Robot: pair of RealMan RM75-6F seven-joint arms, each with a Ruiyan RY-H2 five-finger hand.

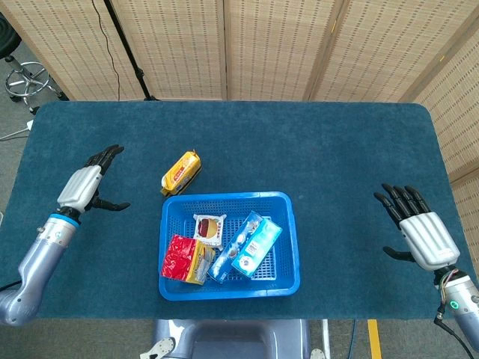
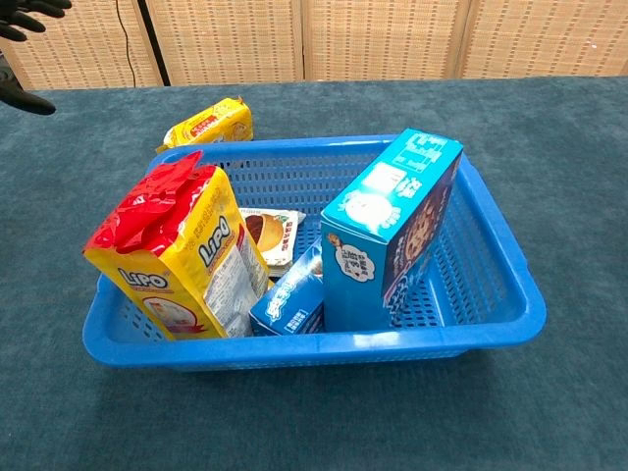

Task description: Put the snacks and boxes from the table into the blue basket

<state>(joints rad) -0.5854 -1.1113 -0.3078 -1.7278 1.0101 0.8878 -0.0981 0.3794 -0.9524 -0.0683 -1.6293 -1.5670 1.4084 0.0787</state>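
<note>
The blue basket [image 1: 288, 200] [image 2: 510, 294] sits near the table's front edge. It holds a red and yellow Lipo pack [image 1: 184, 259] [image 2: 182, 255], a small flat snack packet [image 1: 209, 227] [image 2: 270, 233], a slim blue box [image 1: 233, 254] [image 2: 289, 299] and a larger light blue box [image 1: 257, 247] [image 2: 388, 231] leaning on its edge. A yellow snack pack [image 1: 182, 172] [image 2: 208, 122] lies on the cloth just behind the basket's far left corner. My left hand [image 1: 84, 185] [image 2: 22, 20] hovers open to the left of that pack. My right hand [image 1: 420, 230] is open at the far right, away from the basket.
The dark blue tablecloth [image 1: 314, 149] covers the whole table. Wicker screens [image 1: 277, 45] stand behind the far edge. A stool [image 1: 26, 78] stands on the floor at the back left.
</note>
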